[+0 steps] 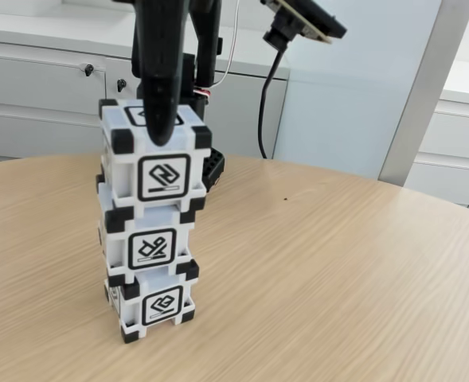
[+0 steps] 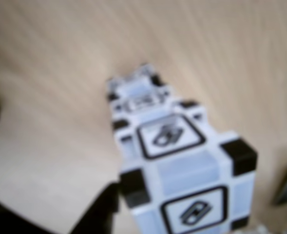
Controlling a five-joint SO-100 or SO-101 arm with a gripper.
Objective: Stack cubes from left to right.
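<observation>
Three white cubes with black corners stand in one stack on the wooden table. In the fixed view the bottom cube [image 1: 161, 306] carries the middle cube [image 1: 150, 247], and the top cube [image 1: 162, 177] rests on that. My black gripper [image 1: 174, 119] comes down from above. One finger [image 1: 161, 103] lies over the top cube's front upper edge and the other is behind the cube. The blurred wrist view looks down the stack, with the top cube [image 2: 192, 190] between a dark finger [image 2: 102, 214] at lower left and another at the right edge. The gripper looks open around the top cube.
The round wooden table [image 1: 338, 278] stretches out to the right of the stack. The arm's dark base [image 1: 214, 169] sits just behind the stack. White cabinets [image 1: 43, 87] and a hanging black cable [image 1: 263, 103] are in the background.
</observation>
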